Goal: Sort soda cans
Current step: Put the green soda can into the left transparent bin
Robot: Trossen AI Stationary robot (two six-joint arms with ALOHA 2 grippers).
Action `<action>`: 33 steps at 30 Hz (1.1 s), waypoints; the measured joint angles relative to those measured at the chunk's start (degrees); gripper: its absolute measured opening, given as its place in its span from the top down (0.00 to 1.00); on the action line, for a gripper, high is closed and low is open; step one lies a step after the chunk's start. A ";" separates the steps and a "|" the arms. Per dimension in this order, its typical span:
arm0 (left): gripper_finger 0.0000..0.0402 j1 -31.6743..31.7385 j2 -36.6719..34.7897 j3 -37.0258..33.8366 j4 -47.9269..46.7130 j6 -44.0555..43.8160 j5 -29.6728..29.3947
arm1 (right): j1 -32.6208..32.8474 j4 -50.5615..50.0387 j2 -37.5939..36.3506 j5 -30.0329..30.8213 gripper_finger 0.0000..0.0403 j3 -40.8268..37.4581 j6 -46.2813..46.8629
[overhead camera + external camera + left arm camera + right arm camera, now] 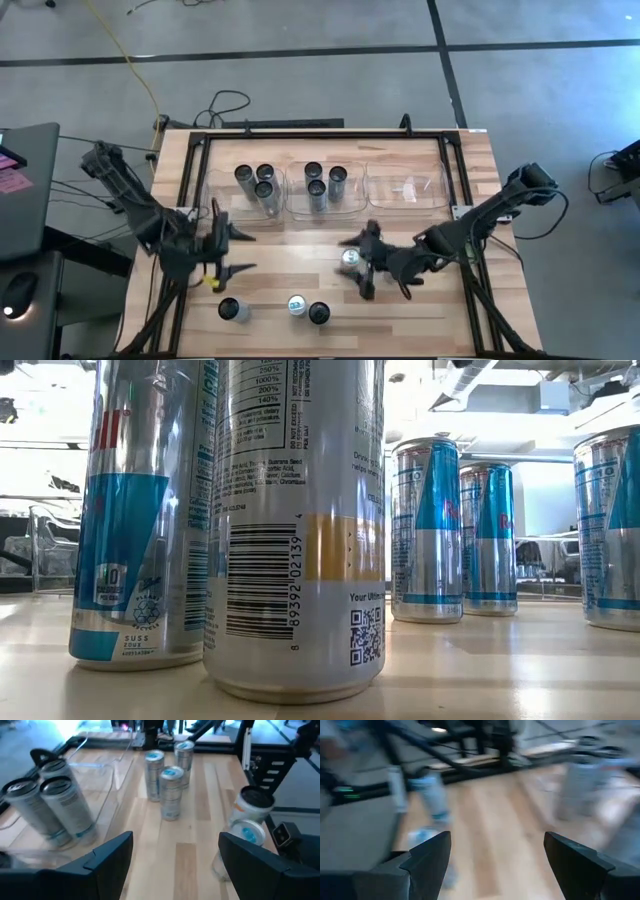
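Observation:
Three dark-topped soda cans (255,181) stand in the left clear bin (222,200), and three more (322,181) stand in the middle bin. Along the near edge stand a dark-topped can (232,310), a light-topped can (296,305) and another dark-topped can (318,314). My left gripper (240,252) hangs open over the table's left part and points right; three cans (171,790) stand ahead of it. My right gripper (353,266) is open and raised at mid-table. A light-topped can (350,258) shows between its fingers from above, while its wrist view shows bare wood between them.
The right clear bin (405,188) holds no cans. A black frame (320,135) runs along the table's far edge and down both sides. In the low view two cans (295,530) stand close to the camera. Bare wood lies between the bins and the near row.

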 joint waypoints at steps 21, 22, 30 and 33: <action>0.28 -12.77 20.24 0.04 19.70 -0.65 -14.77 | 5.60 13.46 15.95 -9.33 0.16 1.75 -1.31; 0.28 -12.75 21.02 0.04 20.50 -0.65 -14.75 | 5.60 13.45 16.08 -9.35 0.16 1.77 -1.31; 0.28 -11.51 24.49 0.04 23.33 -0.67 -14.71 | 5.65 15.39 19.26 -10.09 0.16 1.79 -1.30; 0.28 -10.96 24.60 0.07 23.60 -0.84 -14.73 | 5.16 16.97 19.97 -11.17 0.16 1.79 -1.29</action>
